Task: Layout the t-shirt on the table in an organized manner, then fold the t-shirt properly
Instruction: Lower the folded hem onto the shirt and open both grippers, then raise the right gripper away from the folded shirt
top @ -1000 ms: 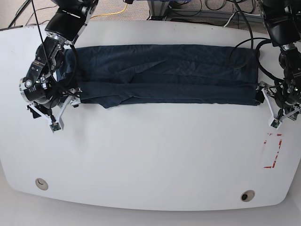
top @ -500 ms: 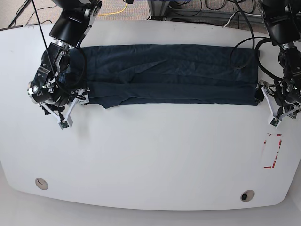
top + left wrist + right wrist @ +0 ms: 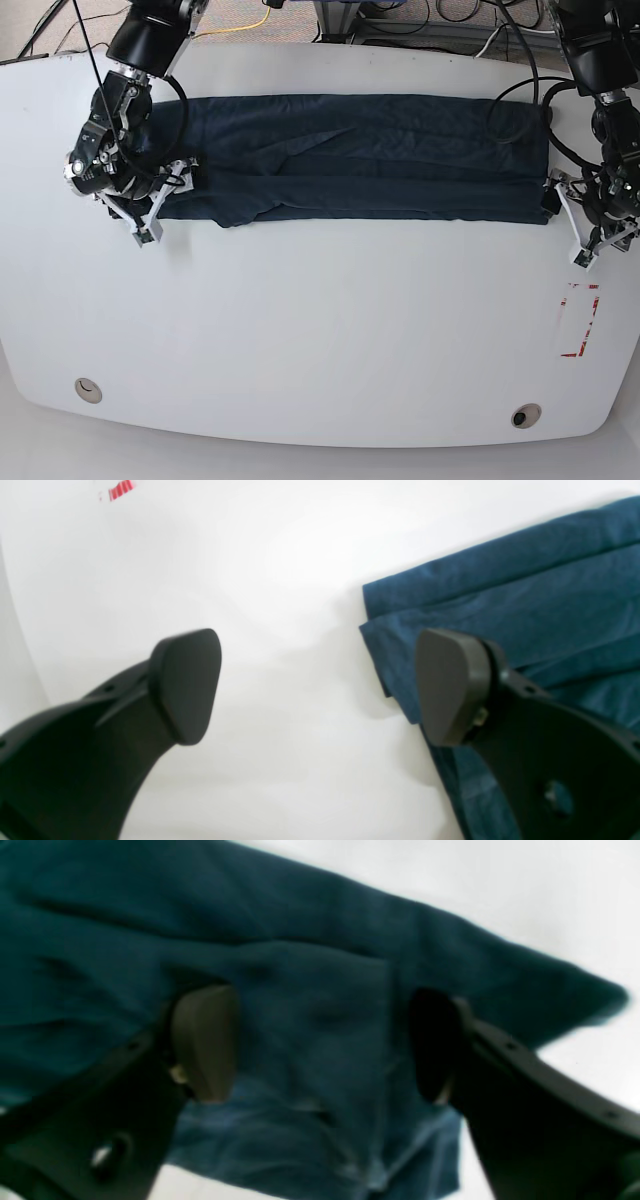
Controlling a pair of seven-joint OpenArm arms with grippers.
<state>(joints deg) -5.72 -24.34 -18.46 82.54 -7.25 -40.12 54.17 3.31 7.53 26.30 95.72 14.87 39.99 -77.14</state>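
Nearest to us, the front of the table [image 3: 320, 340] lay bare, with the red dashed mark [image 3: 578, 320] at its front corner below the left gripper. Beyond that bare stretch, the t-shirt [image 3: 350, 155] lay as a long band folded lengthwise across the far half of the table, its two short ends each met by one arm. At the end nearest the red mark, we saw the left gripper [image 3: 320, 685] with its fingers spread wide, one pad over bare table and the other over the shirt's corner; it held nothing. We judged that if it closed from there it might catch only the upper layer, since the stacked edges did not line up, and the fold would then slide apart. At the other end, the right gripper [image 3: 320, 1040] hovered with fingers apart over rumpled cloth, nothing pinched between them. We feared a grip there would gather a wrinkle instead of the true edge, so lifting both ends would pull the band askew.
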